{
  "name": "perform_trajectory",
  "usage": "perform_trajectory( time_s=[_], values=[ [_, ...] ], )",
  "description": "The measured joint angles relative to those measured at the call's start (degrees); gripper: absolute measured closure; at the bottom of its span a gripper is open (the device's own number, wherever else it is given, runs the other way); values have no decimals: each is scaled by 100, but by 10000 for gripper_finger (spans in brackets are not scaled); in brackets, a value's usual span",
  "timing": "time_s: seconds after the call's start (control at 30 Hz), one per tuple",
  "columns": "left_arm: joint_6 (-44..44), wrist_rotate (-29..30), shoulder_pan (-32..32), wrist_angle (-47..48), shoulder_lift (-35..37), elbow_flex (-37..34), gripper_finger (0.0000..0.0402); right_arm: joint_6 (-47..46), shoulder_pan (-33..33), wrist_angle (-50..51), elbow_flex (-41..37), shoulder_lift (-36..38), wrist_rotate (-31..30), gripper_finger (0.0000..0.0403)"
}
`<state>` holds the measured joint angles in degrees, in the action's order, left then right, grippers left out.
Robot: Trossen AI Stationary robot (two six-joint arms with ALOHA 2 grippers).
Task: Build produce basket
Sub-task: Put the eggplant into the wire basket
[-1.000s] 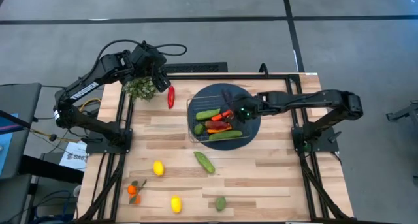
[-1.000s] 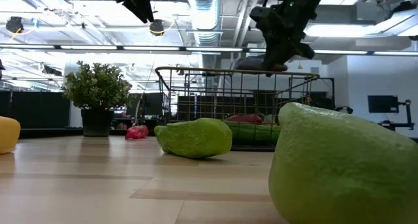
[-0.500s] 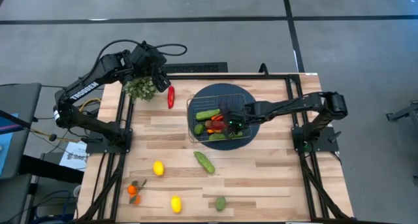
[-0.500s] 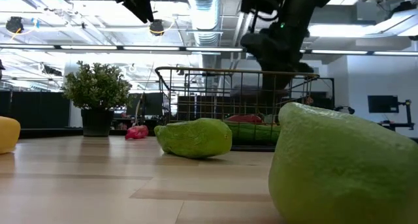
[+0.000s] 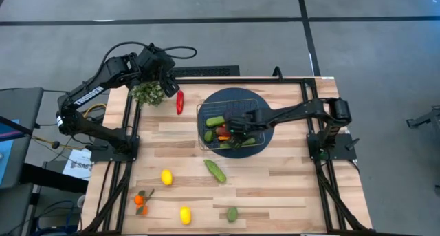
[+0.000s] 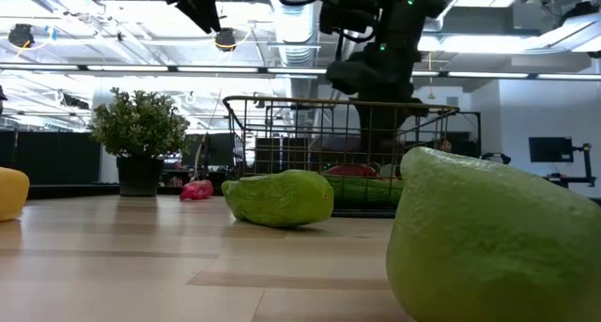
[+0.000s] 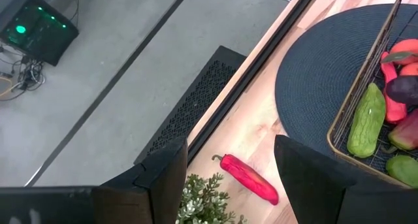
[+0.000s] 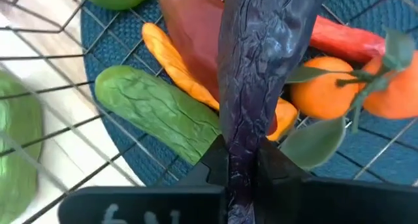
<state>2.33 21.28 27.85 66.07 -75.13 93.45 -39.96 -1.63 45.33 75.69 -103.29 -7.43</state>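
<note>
Right gripper (image 8: 240,160), clamped on a purple eggplant (image 8: 261,67), hung over the basket (image 5: 206,141).
We saw loose produce nearer: lemons (image 5: 166,177), a cucumber (image 5: 215,170), a lime (image 5: 232,214). Farther left, our left gripper (image 7: 228,178) stood open above a red pepper (image 7: 248,179).

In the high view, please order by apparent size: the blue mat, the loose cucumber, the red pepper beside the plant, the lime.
1. Mat
2. Cucumber
3. Red pepper, looks only slightly smaller than the cucumber
4. Lime
</note>
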Motion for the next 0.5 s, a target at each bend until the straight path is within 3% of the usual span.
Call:
perform_trajectory(
  time_s=[0.5],
  values=[
    [0, -7, 1, 58, 2, 0, 184, 1395, 11, 591, 358, -105, 5, 371]
  ],
)
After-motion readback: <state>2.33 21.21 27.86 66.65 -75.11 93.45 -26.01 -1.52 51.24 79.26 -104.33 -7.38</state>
